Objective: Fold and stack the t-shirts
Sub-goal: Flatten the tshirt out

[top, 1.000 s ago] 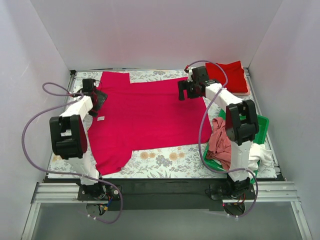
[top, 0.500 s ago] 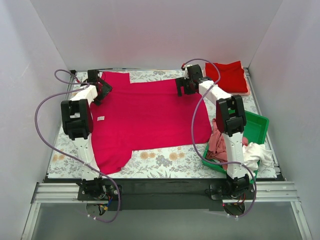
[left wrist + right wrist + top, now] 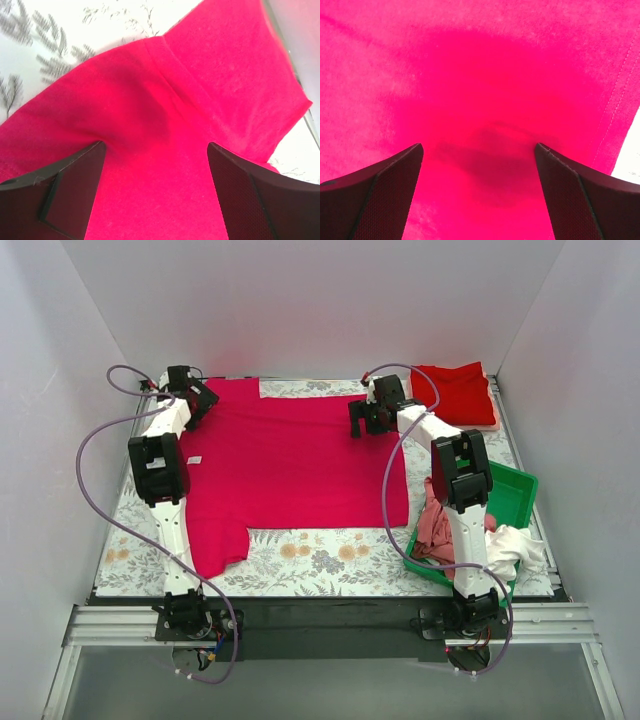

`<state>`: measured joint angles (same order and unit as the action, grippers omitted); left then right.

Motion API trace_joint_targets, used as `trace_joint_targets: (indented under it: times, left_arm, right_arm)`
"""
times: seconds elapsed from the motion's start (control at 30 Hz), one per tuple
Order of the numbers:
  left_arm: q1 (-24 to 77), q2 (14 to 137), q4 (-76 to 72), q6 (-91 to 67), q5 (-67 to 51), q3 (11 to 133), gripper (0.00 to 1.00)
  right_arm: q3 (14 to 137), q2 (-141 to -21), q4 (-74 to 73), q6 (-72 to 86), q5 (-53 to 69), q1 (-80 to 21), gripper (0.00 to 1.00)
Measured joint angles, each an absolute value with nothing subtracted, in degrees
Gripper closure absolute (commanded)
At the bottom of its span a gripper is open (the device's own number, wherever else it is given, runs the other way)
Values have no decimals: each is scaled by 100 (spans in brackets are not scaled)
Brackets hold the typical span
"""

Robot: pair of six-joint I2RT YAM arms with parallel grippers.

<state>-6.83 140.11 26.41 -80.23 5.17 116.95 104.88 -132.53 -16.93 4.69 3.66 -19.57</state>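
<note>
A magenta-crimson t-shirt [image 3: 290, 460] lies spread flat on the floral table. My left gripper [image 3: 195, 398] is open at its far left corner, by the sleeve. In the left wrist view its fingers [image 3: 75, 185] stand wide apart just over the cloth [image 3: 225, 75] near the sleeve seam. My right gripper [image 3: 362, 420] is open at the shirt's far right part. In the right wrist view its fingers [image 3: 580, 200] straddle the flat cloth [image 3: 470, 60] near a hem. A brighter red shirt [image 3: 458, 390] lies folded at the back right, with a pale layer under its near edge.
A green tray [image 3: 525, 485] stands at the right by the right arm, holding a crumpled dusty-pink shirt [image 3: 440, 525] and a white one [image 3: 515, 545]. White walls close in the left, back and right. Bare floral table [image 3: 320, 560] shows in front of the spread shirt.
My left arm has reached toward the back wall, and the magenta-crimson shirt has slid with it, away from the front edge. Its far left sleeve now lies flatter at the back.
</note>
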Motion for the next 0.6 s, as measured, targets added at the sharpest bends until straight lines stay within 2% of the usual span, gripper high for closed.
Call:
trace_joint_targets:
  times: [0.2,0.43,0.6]
  left_arm:
    - [-735,14197,2648,-7817,309,12011,16]
    - [-740,14398,2989,-7559,91,12525,10]
    - [-744,14204,3273,-7520,-99,12473,8]
  right_arm:
    - [10534,-13262,-1693,521,425,-1957,2]
    - [10812,-13242,-1697,445,377,-1957,2]
    - [10569,-12656,-1778,425,137,-1957,2]
